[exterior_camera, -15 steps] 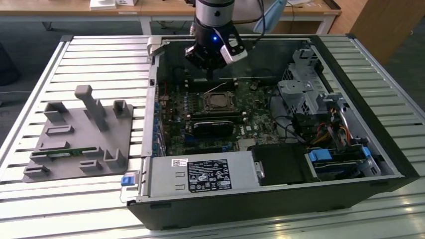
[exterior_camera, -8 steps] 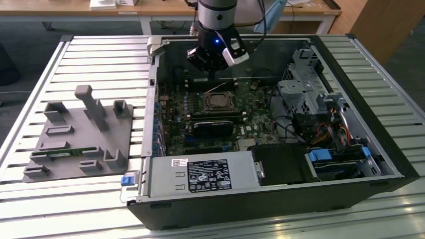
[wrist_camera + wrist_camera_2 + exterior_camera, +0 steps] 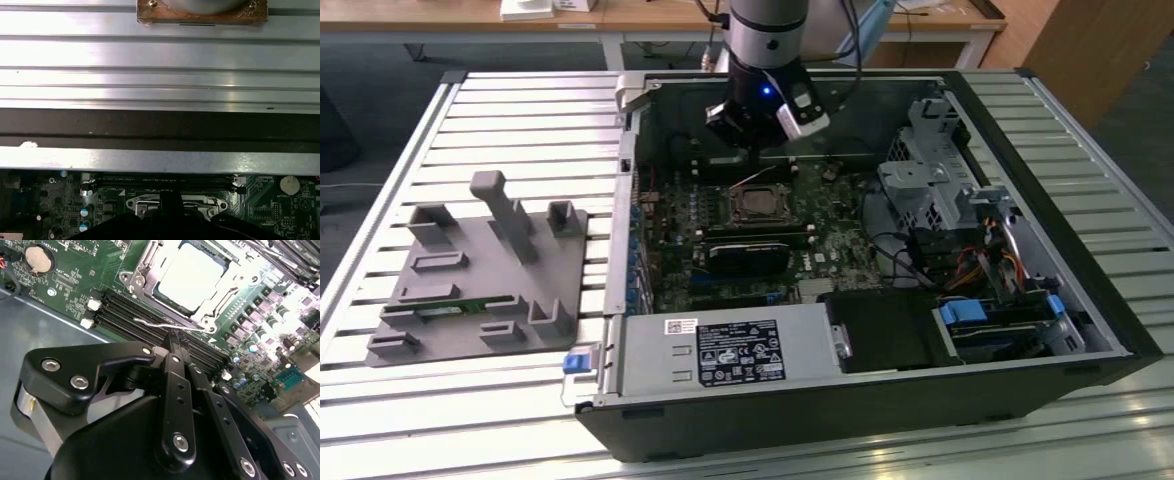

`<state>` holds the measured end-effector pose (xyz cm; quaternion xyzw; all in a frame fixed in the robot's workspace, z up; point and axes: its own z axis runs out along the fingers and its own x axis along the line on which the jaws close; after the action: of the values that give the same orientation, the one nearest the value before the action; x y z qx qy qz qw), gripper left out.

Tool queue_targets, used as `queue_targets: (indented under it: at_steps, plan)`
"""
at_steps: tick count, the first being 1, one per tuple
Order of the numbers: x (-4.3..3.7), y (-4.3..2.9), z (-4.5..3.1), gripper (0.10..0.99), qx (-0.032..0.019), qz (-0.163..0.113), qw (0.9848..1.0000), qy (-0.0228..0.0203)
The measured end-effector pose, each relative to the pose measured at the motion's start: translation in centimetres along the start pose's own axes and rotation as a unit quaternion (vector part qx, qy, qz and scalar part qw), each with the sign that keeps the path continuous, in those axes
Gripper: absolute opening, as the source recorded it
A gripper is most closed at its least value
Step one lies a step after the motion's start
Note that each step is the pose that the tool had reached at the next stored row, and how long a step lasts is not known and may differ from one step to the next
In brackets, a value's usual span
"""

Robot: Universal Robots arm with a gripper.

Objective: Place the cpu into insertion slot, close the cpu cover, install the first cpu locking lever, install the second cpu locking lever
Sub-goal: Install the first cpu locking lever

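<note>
The cpu [image 3: 192,275] lies pale face up in the insertion slot [image 3: 734,200] on the green motherboard. The silver cpu cover [image 3: 222,307] lies flat around it, with the chip showing through its window. A thin wire locking lever [image 3: 150,323] runs along the slot's edge, over the black memory slots [image 3: 125,315]. My gripper [image 3: 172,342] is shut with its black fingers [image 3: 175,390] together. Their tips reach the lever's middle. In the exterior view the gripper [image 3: 754,140] hangs inside the case just behind the slot. The first wrist view shows the cover's frame [image 3: 150,204] ahead of the fingers [image 3: 170,220].
The open computer case [image 3: 1067,300] lies on a slatted metal table [image 3: 520,120]. A black graphics card [image 3: 747,255], a power supply [image 3: 727,350], drive cages [image 3: 934,190] and cables [image 3: 987,265] crowd the inside. A grey fixture [image 3: 480,270] stands on the exterior view's left.
</note>
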<state>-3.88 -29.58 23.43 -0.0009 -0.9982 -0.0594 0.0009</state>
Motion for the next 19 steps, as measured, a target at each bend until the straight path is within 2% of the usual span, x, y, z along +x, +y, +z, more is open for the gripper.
queue_targets:
  at_steps: [9, 19]
  plan:
    - [-0.97, 0.01, 0.6, 0.118, 0.0001, -0.002, 1.0, 0.0]
    - [-1.56, 0.2, 1.32, 0.118, 0.002, -0.002, 1.0, 0.0]
